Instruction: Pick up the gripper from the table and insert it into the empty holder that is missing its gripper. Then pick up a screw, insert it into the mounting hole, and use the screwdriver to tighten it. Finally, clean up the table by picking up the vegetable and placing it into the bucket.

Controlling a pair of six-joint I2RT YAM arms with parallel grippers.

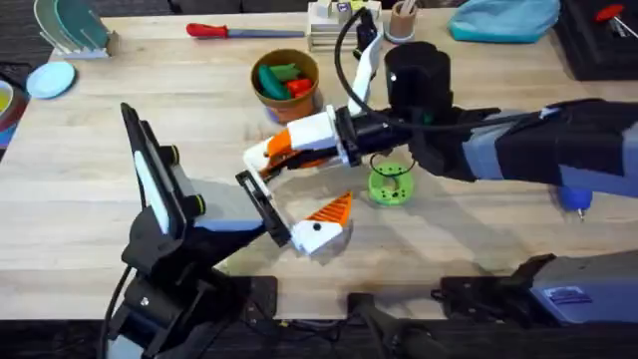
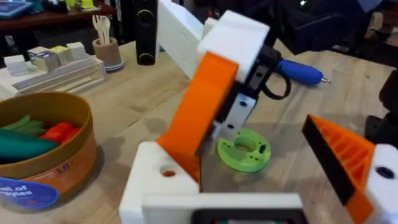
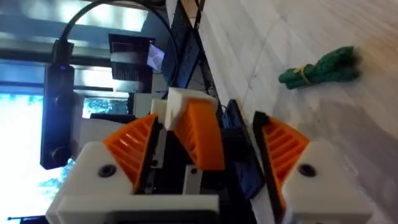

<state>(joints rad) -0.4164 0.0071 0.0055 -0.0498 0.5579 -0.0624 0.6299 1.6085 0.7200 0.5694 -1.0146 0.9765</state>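
In the left wrist view the orange gripper (image 2: 199,112) rises tilted from the plain white holder (image 2: 149,186), which is one finger of my left gripper (image 2: 230,137). Orange shows through the holder's hole. That left gripper (image 1: 291,194) is open, and its other finger carries an orange ribbed pad (image 2: 348,162). My right gripper (image 3: 205,118) reaches across from the right and is open, straddling the orange gripper (image 3: 202,134) with a gap on one side. The vegetable (image 3: 323,68) lies on the table. The blue screwdriver (image 1: 576,199) lies at the right. The bucket (image 1: 284,80) stands at the back.
A bright-green disc with holes (image 1: 391,184) lies just right of both grippers. A red-handled tool (image 1: 224,31) and a tan cup (image 1: 402,22) are along the far edge. Blue cloth is at the back right and plates are at the far left.
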